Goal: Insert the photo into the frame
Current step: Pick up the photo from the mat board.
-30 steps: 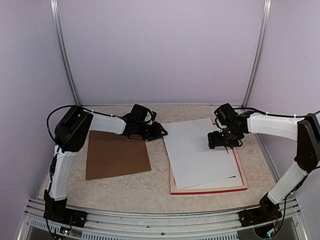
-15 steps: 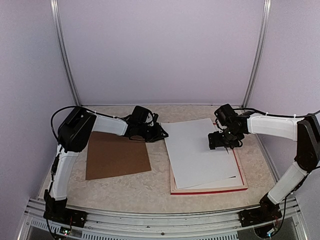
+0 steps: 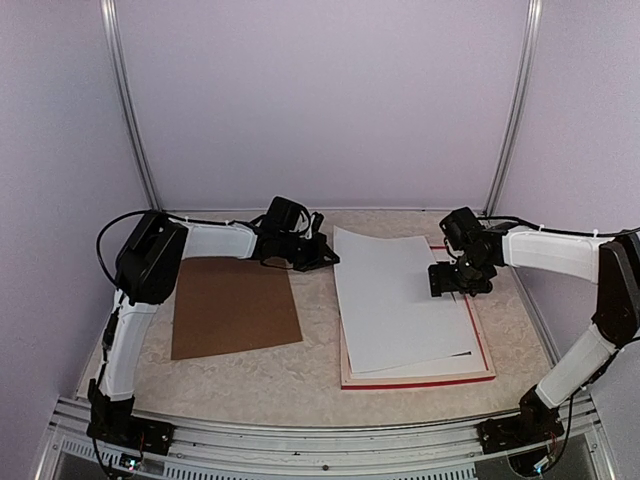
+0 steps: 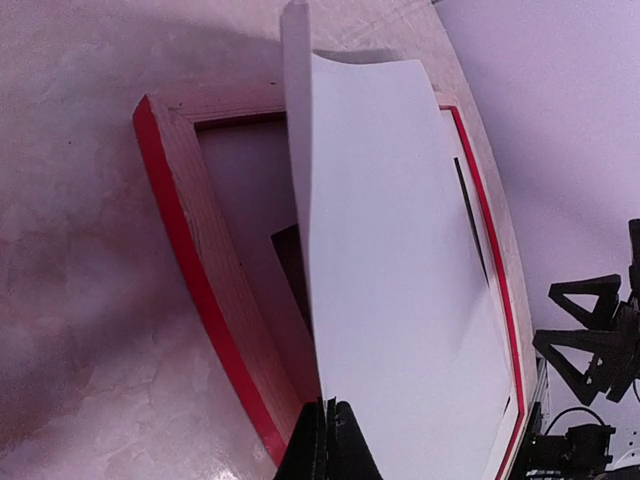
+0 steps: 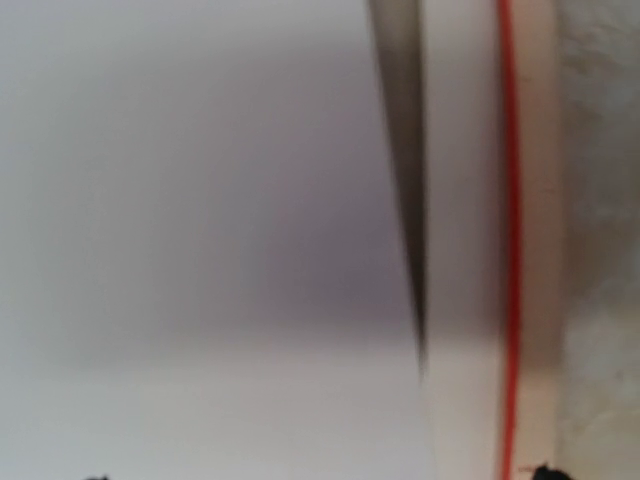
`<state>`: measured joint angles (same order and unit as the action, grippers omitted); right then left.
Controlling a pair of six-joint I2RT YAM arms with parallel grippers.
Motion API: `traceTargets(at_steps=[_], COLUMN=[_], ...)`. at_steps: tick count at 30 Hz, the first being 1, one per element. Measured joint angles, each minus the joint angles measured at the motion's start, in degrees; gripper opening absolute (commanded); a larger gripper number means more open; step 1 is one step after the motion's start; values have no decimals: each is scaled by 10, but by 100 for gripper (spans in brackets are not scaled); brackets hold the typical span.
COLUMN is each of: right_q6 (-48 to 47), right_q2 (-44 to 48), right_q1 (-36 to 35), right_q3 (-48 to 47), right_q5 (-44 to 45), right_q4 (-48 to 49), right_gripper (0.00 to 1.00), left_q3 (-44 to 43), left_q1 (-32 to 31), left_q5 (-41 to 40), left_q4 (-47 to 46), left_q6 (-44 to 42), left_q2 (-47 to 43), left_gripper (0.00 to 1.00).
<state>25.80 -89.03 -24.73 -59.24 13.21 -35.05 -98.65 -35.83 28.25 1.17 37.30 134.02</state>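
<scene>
Toward table's (image 3: 250, 385) right edge lies frame (image 3: 420, 378), red trim, pale wood sides, white mat (image 3: 400, 300) atop. L gripper (image 3: 322, 260) clamps mat's far-left corner, raised off frame; R gripper (image 3: 452, 281) spread wide over mat's right edge.

Most of frame (image 3: 415, 378) hidden under white sheet (image 3: 400, 300). Right wrist view blurred throughout. At 6 o'clock, left pincer (image 4: 328, 432) cut off by picture edge.

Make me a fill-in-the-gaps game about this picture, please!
The left gripper is shut on the ___ sheet.
The frame has a ___ painted edge.
The brown board lies ___ of the frame.
The right gripper is ___.
Missing: white, red, left, open.
</scene>
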Motion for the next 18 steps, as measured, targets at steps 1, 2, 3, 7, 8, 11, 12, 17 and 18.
traceTargets(at_steps=[1,2,3,7,8,11,12,17,18], right_q6=[-1,-3,-4,-7,-8,-9,-9,-8,-8], right_q2=[2,5,7,16,17,17,17,17,17], right_q1=[3,7,10,20,21,23,25,37,41], right_q3=[0,2,3,8,9,12,13,15,15], right_q5=[2,4,6,10,11,12,12,20,22], right_q4=[-2,-4,-5,-8,-9,-11,-12,-17,-18], right_gripper=[91,91,91,91,91,91,91,91,91], left_q3=[-9,-19,-30,-85,-97,-123,-127,-133,-133], left_q1=[0,0,0,1,1,1,1,-1,-3], left_q5=[0,1,2,15,18,28,31,42,44], left_q4=[13,26,38,78,85,104,111,137,142], left_q6=[-6,-14,-21,-48,-53,-69,-74,-87,-89], left_q2=[0,0,0,11,16,30,35,52,55], left_gripper=[0,0,0,0,0,0,0,0,0])
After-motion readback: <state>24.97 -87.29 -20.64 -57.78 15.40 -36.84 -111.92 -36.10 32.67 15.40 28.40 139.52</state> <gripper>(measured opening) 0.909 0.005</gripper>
